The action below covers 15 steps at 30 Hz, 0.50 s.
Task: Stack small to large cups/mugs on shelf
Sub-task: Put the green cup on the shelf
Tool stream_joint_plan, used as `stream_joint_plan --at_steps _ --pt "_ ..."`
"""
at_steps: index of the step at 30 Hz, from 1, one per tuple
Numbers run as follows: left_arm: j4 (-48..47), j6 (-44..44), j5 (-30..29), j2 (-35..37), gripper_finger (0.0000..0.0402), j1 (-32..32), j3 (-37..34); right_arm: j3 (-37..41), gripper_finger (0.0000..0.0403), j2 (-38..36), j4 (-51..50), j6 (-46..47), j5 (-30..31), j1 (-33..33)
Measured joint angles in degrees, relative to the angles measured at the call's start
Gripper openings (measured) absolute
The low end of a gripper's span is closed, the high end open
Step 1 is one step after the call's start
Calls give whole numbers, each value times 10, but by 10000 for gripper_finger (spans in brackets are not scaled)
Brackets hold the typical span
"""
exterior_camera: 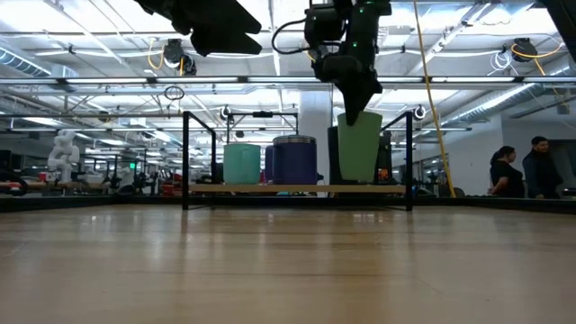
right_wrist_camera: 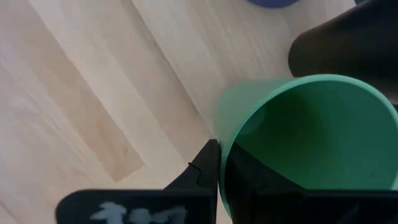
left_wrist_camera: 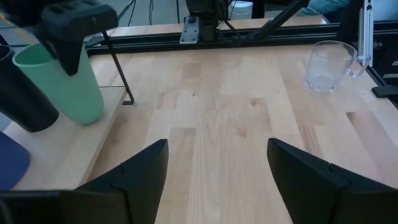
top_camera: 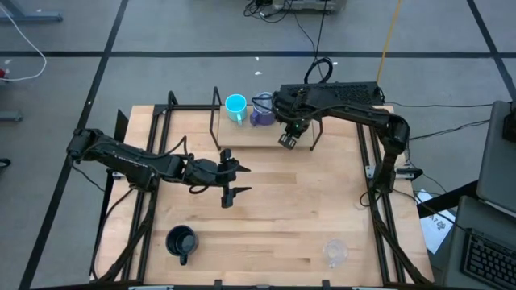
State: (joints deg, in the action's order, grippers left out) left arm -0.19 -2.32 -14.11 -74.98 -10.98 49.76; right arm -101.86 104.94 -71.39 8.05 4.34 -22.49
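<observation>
Spanning the far middle of the counter, the shelf is seen to carry the cyan handled mug, the blue-purple mug and a dark tumbler. The green cup is pinched by its rim in the shut right jaws at the shelf's right end. The left jaws are held wide apart and empty above mid-counter. The black handled mug and clear cup are noted at the near edge.
</observation>
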Motion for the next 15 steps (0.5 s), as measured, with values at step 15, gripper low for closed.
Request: stream_joint_plan --at_steps 15 --pt "0 1 0 0 271 0 0 0 28 0 24 -18 1 -12"
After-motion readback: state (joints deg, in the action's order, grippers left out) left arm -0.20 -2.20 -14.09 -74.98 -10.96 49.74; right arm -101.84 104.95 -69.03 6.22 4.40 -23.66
